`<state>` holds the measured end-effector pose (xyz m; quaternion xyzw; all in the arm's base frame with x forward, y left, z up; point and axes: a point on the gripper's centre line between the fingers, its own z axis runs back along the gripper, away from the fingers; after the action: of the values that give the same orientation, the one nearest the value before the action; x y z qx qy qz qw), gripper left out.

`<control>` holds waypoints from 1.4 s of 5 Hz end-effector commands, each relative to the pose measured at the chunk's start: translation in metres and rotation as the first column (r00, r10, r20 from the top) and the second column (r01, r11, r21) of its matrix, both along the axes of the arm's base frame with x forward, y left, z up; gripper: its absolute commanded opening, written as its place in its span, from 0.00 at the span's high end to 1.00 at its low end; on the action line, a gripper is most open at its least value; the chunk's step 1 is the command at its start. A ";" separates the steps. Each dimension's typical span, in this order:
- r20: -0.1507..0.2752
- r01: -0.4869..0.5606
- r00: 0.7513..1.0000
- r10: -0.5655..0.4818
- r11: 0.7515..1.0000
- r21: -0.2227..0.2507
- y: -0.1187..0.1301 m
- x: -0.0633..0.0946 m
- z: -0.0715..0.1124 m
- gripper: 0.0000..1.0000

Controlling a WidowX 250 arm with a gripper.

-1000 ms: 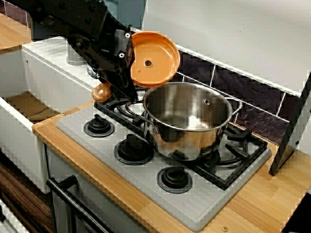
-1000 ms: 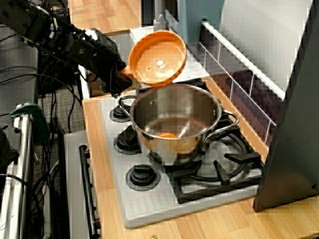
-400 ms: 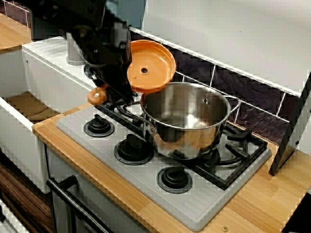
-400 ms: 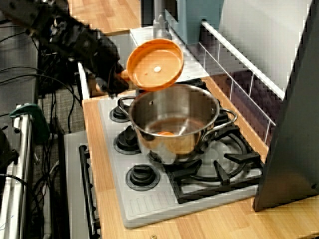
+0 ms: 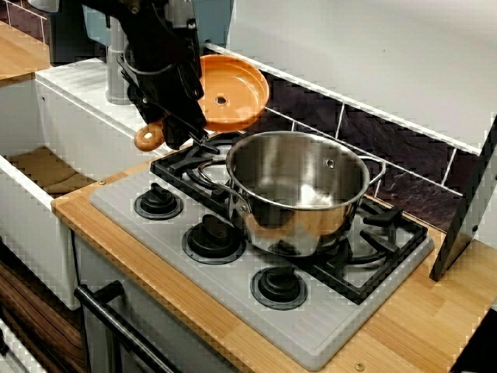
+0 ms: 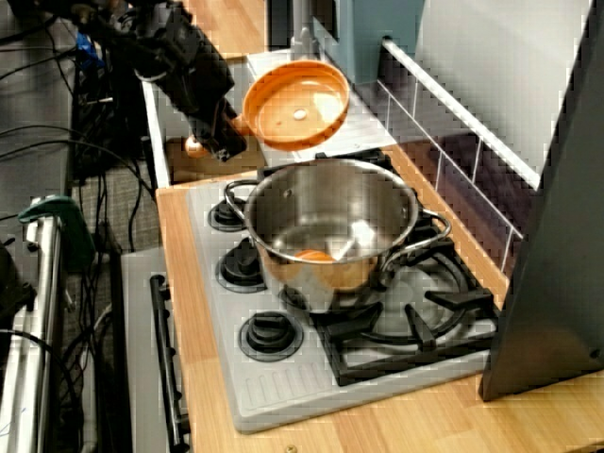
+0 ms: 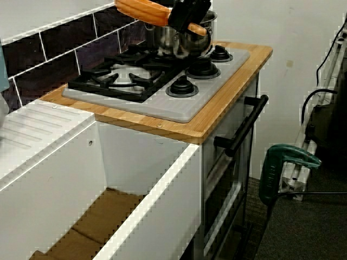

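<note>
1. Finds the orange pan (image 5: 229,102) changed from a second ago: still steeply tilted, but no longer over the rear rim of the steel pot (image 5: 299,190), now drawn back toward the sink side, clear of that rim.
2. Records the gripper (image 5: 178,128) clamped on the pan's handle, jaws closed across it. Confirms the same hold in the view along the hob: gripper (image 6: 225,139), orange pan (image 6: 295,104).
3. Places the pan in the air above the rear corner of the burner grate (image 5: 194,167), touching nothing but the jaws.
4. Notes the long axis close to level: handle knob (image 5: 147,137) projecting from the jaws toward the sink, dish projecting the opposite way toward the tiled wall (image 5: 388,148) and the pot, open face tipped toward the pot.
5. Sets the pot upright on the grate, just beside and below the dish, with a gap between them. Sees an orange patch low inside the pot (image 6: 316,255) in the view along the hob; cannot tell whether reflection or object.
6. Lists outward: grey hob (image 5: 194,272) with its black dials, wooden counter (image 5: 404,326), white sink (image 7: 146,184), and a green clamp (image 7: 282,162) in the view from the sink side.
</note>
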<state>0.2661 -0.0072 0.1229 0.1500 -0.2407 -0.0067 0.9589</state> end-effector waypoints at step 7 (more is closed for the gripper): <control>-0.171 -0.044 0.985 0.018 0.988 -0.150 0.024 0.031 -0.038 1.00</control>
<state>0.2942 0.0183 0.0767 0.0789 -0.1334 0.0128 0.9878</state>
